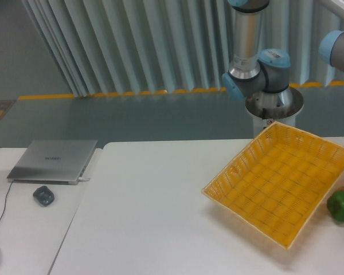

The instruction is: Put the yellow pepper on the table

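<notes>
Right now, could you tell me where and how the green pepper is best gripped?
Probably across its rounded body, coming straight down: the green pepper sits on the table close beside the basket rim, so an approach from that side looks blocked. Its right part is out of frame, so no stem shows.
</notes>
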Controlling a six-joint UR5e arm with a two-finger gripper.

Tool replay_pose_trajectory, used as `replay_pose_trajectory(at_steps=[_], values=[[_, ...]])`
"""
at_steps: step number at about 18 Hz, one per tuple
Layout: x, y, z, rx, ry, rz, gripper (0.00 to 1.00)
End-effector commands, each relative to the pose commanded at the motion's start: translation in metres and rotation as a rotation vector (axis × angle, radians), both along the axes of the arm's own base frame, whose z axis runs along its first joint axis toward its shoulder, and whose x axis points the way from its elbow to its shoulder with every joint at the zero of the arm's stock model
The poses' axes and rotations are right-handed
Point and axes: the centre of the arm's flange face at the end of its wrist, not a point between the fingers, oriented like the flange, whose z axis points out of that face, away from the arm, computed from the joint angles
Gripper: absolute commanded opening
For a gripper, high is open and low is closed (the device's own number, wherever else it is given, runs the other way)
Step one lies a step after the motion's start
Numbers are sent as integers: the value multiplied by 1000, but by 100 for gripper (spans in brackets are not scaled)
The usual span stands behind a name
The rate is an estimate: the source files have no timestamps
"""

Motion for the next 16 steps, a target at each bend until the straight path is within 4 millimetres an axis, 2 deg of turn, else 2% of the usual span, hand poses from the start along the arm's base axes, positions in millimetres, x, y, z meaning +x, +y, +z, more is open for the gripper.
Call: replay_pose_trajectory(at_steps=[6, 16], values=[[-6, 0, -14, -13, -21, -51, 100], [-6, 0, -16, -14, -24, -52, 100]])
